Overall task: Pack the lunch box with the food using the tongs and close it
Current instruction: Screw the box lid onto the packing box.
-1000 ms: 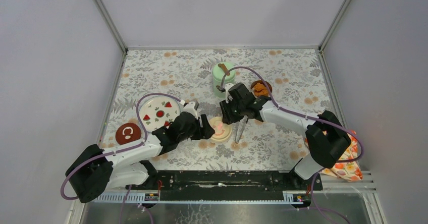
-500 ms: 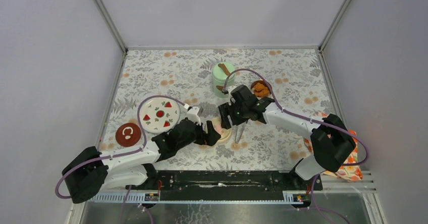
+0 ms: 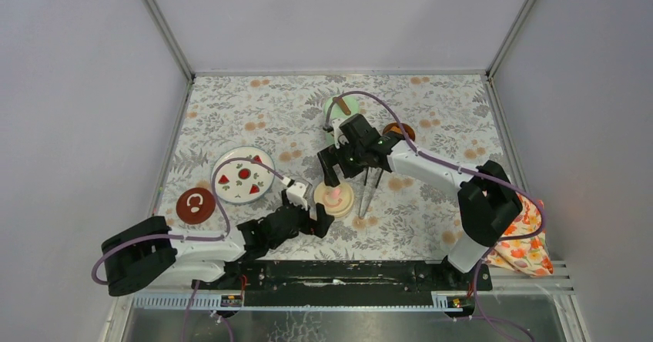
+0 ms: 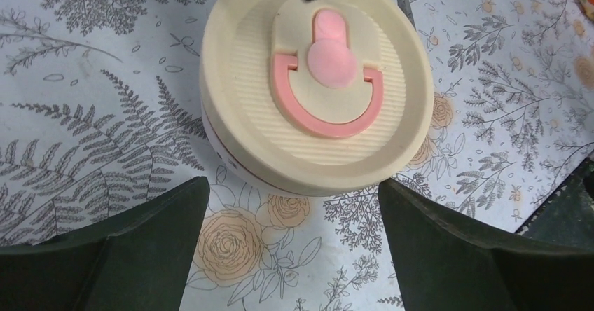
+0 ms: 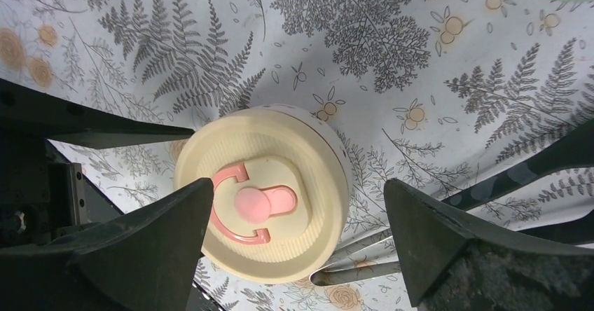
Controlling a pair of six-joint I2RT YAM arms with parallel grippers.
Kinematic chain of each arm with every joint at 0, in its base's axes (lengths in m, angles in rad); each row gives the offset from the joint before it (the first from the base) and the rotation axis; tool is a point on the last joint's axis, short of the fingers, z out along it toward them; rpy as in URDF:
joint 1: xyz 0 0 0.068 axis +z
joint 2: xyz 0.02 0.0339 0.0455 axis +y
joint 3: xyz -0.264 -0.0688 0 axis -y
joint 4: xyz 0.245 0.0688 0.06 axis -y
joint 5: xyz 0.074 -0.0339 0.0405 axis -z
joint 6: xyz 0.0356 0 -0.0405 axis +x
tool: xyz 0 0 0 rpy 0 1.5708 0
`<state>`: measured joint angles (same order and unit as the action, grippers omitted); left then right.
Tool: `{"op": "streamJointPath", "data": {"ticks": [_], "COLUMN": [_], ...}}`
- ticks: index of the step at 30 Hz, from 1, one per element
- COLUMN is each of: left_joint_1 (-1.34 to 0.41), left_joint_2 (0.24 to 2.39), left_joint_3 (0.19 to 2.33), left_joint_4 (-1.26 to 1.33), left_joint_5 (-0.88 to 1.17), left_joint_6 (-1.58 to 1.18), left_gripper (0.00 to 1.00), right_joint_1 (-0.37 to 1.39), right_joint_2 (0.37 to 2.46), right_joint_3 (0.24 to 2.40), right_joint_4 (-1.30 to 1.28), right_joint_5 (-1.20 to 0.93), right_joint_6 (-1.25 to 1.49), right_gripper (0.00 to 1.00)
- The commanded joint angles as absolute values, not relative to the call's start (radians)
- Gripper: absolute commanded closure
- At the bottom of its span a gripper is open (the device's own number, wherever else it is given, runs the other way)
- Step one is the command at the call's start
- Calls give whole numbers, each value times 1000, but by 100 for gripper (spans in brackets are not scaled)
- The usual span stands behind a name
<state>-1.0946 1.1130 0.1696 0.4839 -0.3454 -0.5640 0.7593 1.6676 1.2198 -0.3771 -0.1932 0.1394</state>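
The small round cream-lidded bowl (image 3: 333, 198) stands on the floral-patterned surface (image 3: 254, 111) close to the middle of its near edge. Its ribbed lid, with a pink ring handle, sits flat and square on the rim, so this part of the lunch box looks closed.

The left hand (image 3: 319, 219) reaches it from the near-left side and the right hand (image 3: 336, 174) from the far side. Both are spread wide. In each wrist view the jaws flank the bowl with clear gaps and grip nothing, which fits a lid seated and needing no hold.

The slim dark metal tongs (image 3: 368, 192) lie on the surface just right of the bowl, running toward the far edge, free of either hand. They are probably parked there because fitting a lid is easier without them.

The mint-green cylindrical jar (image 3: 331, 112) stands toward the middle of the far edge, partly hidden behind the right arm. The brown knob of its lid shows, so it seems covered too. Just right of it, mostly hidden by the arm, sits a small bowl of orange fried chunks (image 3: 399, 132), apparently uncovered.

Its likely cover, the dark-red round lid (image 3: 195, 205), lies flat near the left edge, just beside the flat white plate with red fruit pictures (image 3: 243, 176). Carrying that lid across to the open bowl looks like the main step left.
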Motion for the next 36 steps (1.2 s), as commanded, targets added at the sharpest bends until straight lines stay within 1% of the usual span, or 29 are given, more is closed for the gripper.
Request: {"op": "streamJointPath", "data": {"ticks": [1, 8, 15, 22, 36], "left_joint_1": [-1114, -1150, -1164, -1164, -1164], "left_joint_2": [1193, 1313, 1403, 1493, 1521], "left_joint_3": [167, 178, 204, 236, 289], "left_joint_4": [683, 839, 886, 905, 804], "left_joint_5": [-423, -337, -432, -481, -556], "left_joint_6": [-468, -388, -377, -421, -480], "left_gripper": [1, 1, 2, 2, 5], "right_joint_1": [758, 758, 757, 758, 762], "right_joint_2": [1704, 1731, 1751, 1749, 1624], "right_joint_3": [1276, 1290, 1298, 1287, 1141], "right_joint_4": [-425, -444, -453, -475, -481], "right_joint_5": [-253, -273, -289, -271, -256], "right_joint_6": [100, 96, 90, 83, 166], "right_gripper": [0, 0, 0, 0, 0]}}
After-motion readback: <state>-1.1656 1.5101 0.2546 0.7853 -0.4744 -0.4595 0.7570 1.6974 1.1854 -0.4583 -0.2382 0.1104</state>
